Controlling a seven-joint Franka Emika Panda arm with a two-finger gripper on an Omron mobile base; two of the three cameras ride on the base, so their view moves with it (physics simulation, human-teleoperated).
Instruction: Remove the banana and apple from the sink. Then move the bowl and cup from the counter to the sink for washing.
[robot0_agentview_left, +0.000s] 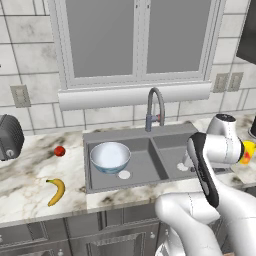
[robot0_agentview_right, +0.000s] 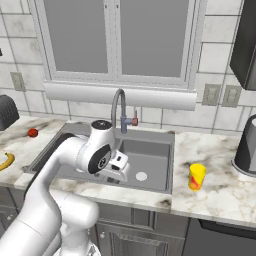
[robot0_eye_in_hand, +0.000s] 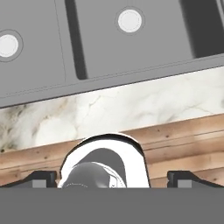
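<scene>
Yellow banana (robot0_agentview_left: 56, 191), red apple (robot0_agentview_left: 59, 151), pale-blue bowl (robot0_agentview_left: 110, 156), dark-grey sink (robot0_agentview_left: 165, 137), grey-brown-veined white marble counter (robot0_agentview_left: 30, 175).

The setting is a domestic kitchen, rendered in simulation; the evidence follows. A dark grey double-basin sink (robot0_agentview_left: 150, 131) with round white drains is set into a white marble counter (robot0_agentview_left: 30, 175) veined in grey-brown; a curved grey faucet (robot0_agentview_left: 154, 107) rises behind the basins. Grey cabinets (robot0_agentview_left: 75, 235) run below the countertop; a large window (robot0_agentview_left: 135, 40) with a pale sill sits above the sink. The wall is clad in pale rectangular tiles (robot0_agentview_left: 30, 45) and carries outlet plates (robot0_agentview_right: 221, 95). Food and tableware are present: a banana (robot0_agentview_left: 56, 191), an apple (robot0_agentview_left: 59, 151), a bowl (robot0_agentview_left: 110, 156) and a yellow cup (robot0_agentview_right: 196, 176). The hand view shows wood plank flooring (robot0_eye_in_hand: 183, 140).
</scene>
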